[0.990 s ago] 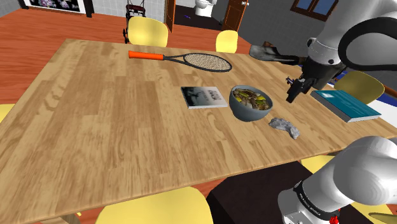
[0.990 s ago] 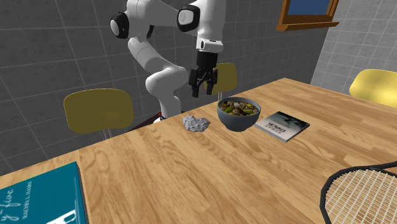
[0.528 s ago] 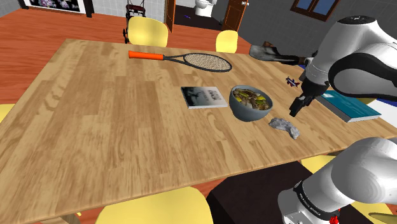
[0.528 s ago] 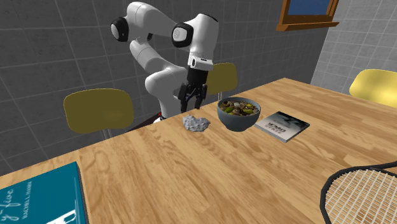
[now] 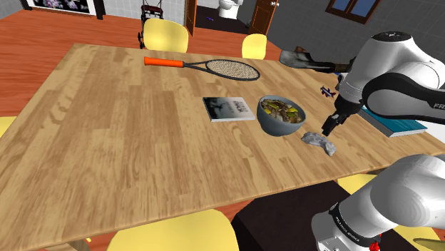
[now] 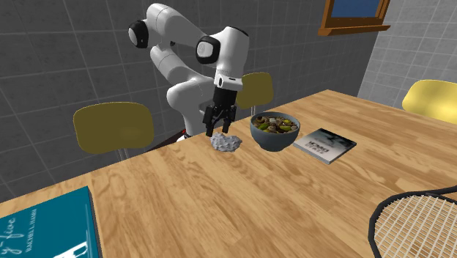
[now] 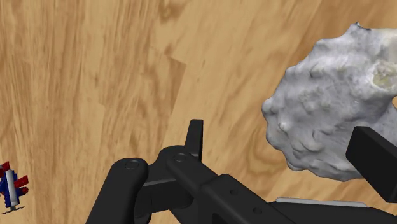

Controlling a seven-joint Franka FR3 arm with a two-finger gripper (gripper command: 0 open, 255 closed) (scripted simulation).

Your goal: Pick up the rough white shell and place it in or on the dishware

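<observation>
**At the table's robot-side edge: jaws off-centre over the shell**

Shell (image 5: 319, 142) lies flat on the table (image 5: 142, 142), near the edge by the stand and just beside the bowl (image 5: 280, 116). Pale, lumpy, irregular outline. Not held.

Jaws are spread, hanging just above the shell. Second exterior view puts them over the side of it away from the bowl. Wrist view: the shell (image 7: 331, 108) sits hard against one finger (image 7: 375, 159), with the other finger (image 7: 196, 137) well apart from it over bare wood.

Risks, as I judge them:
- Straight descent from here could set that finger on top of the shell, or shove it toward the edge.
- Closing off-centre on a knobbly surface may twist the shell out of the pinch.
- Bowl is close, so a low carry could clip its rim.
- Bowl already heaped with food. The shell would rest on the pile and could roll off.
</observation>
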